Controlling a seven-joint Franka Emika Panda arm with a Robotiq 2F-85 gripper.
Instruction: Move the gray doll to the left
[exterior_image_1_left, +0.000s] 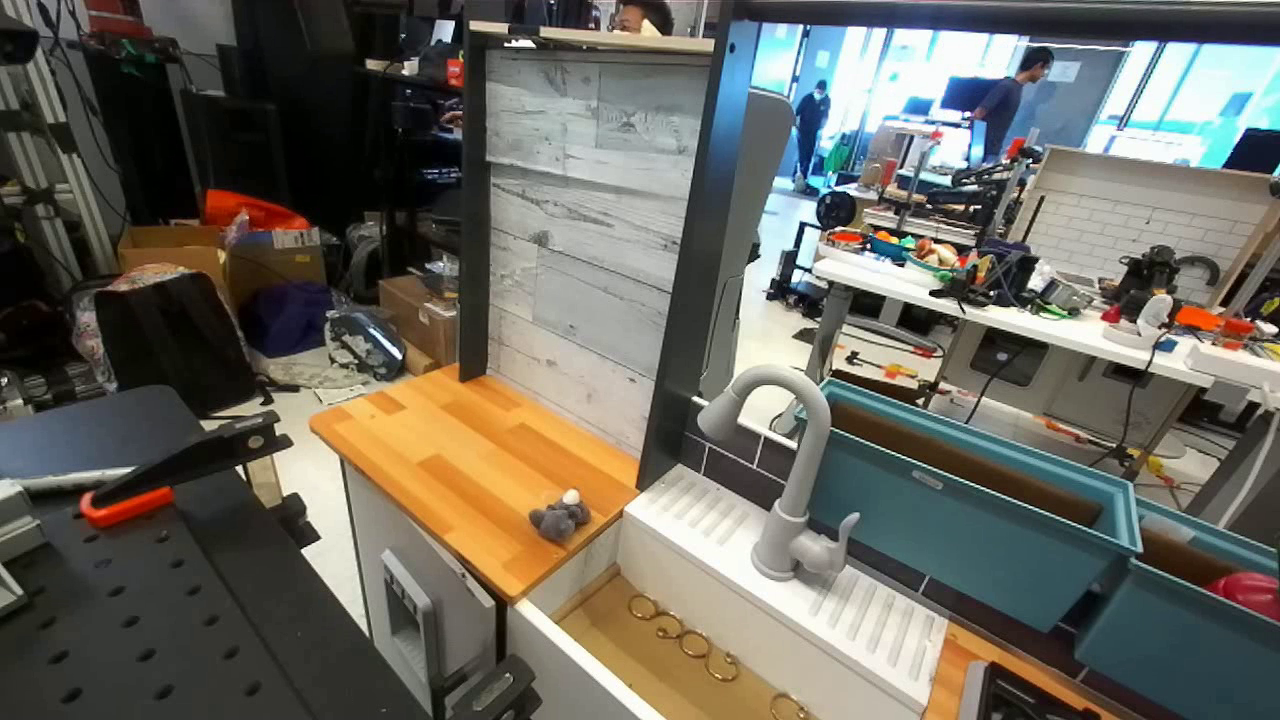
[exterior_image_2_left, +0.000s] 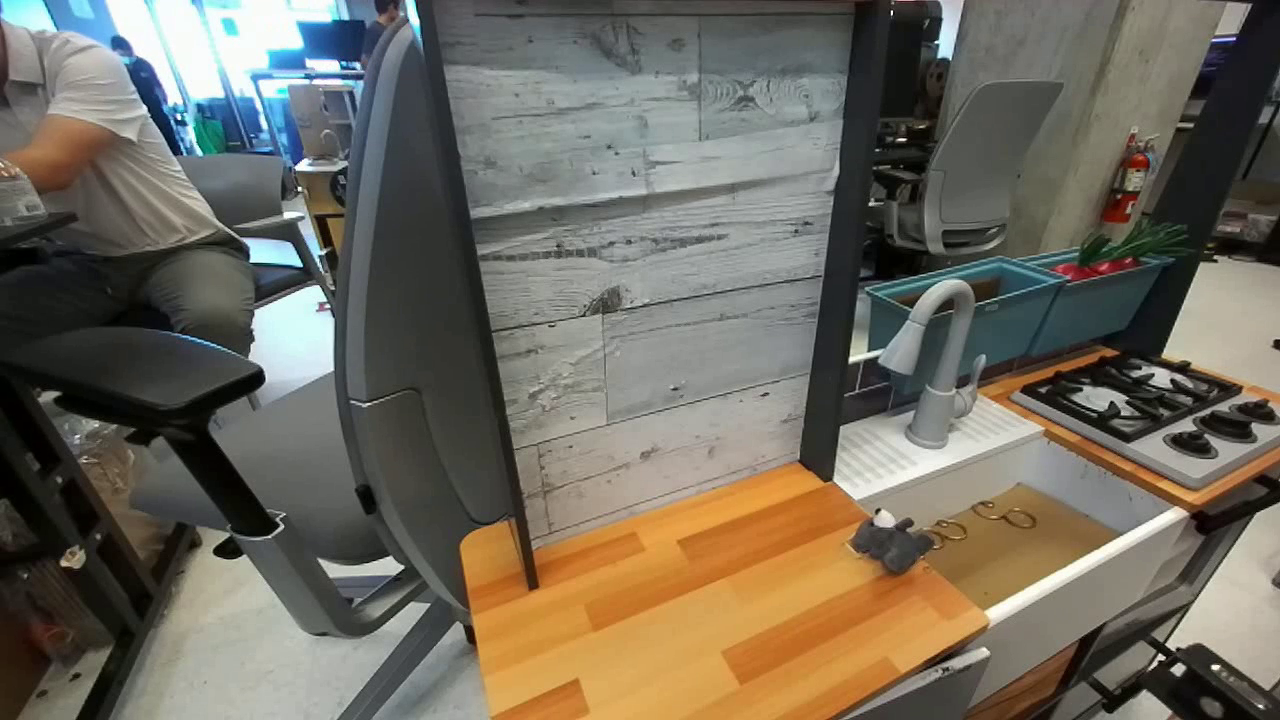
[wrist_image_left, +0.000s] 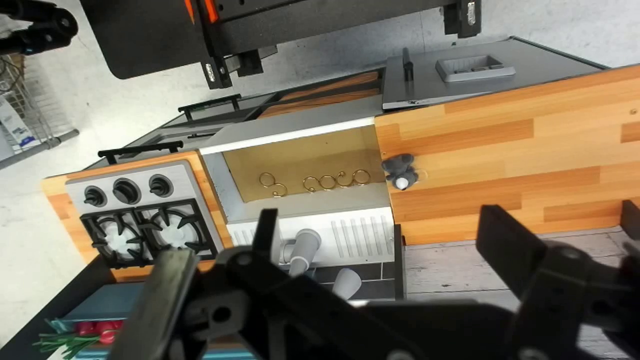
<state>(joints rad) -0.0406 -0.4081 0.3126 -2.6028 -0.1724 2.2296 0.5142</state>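
Observation:
The gray doll (exterior_image_1_left: 560, 518) lies on the wooden countertop (exterior_image_1_left: 440, 440), close to the edge beside the sink. It is small and dark gray with a white tip. It also shows in an exterior view (exterior_image_2_left: 892, 546), at the counter's sink end, and in the wrist view (wrist_image_left: 400, 171), just above the middle. My gripper (wrist_image_left: 380, 220) shows only in the wrist view, with its two black fingers spread wide and nothing between them. It is above the scene, apart from the doll. No part of the gripper can be made out in either exterior view.
The white sink (exterior_image_2_left: 1085, 565) with gold rings inside adjoins the counter. A gray faucet (exterior_image_1_left: 800, 470) rises behind it. A gray wood-look panel (exterior_image_2_left: 650, 230) stands at the counter's back, with dark posts. Teal planters (exterior_image_1_left: 960, 500) and a stove (exterior_image_2_left: 1140, 410) stand further along.

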